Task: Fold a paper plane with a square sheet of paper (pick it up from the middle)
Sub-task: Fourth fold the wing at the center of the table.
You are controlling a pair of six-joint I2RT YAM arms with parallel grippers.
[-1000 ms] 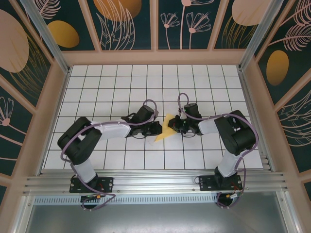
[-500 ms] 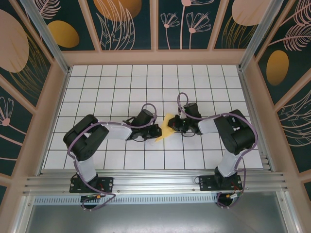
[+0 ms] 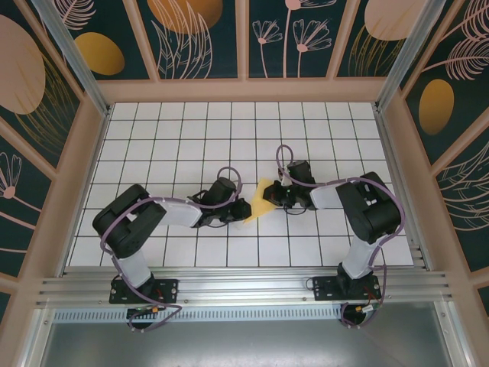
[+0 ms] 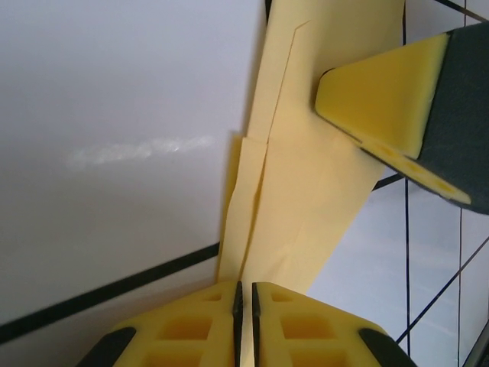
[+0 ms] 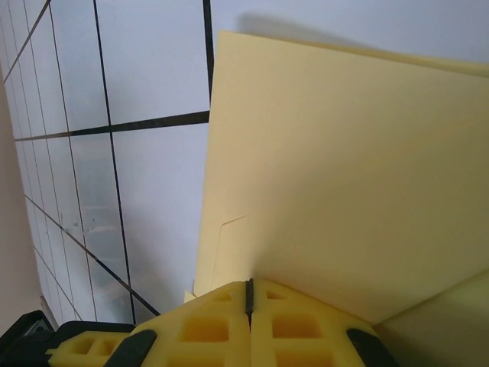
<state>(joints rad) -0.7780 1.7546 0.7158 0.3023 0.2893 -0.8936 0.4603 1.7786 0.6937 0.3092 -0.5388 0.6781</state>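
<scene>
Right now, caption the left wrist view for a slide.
Left gripper and right gripper press on the creased yellow paper over white tiles.

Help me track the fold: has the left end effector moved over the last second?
Yes. The left end effector has shifted slightly toward the near edge against the grid tiles.
</scene>
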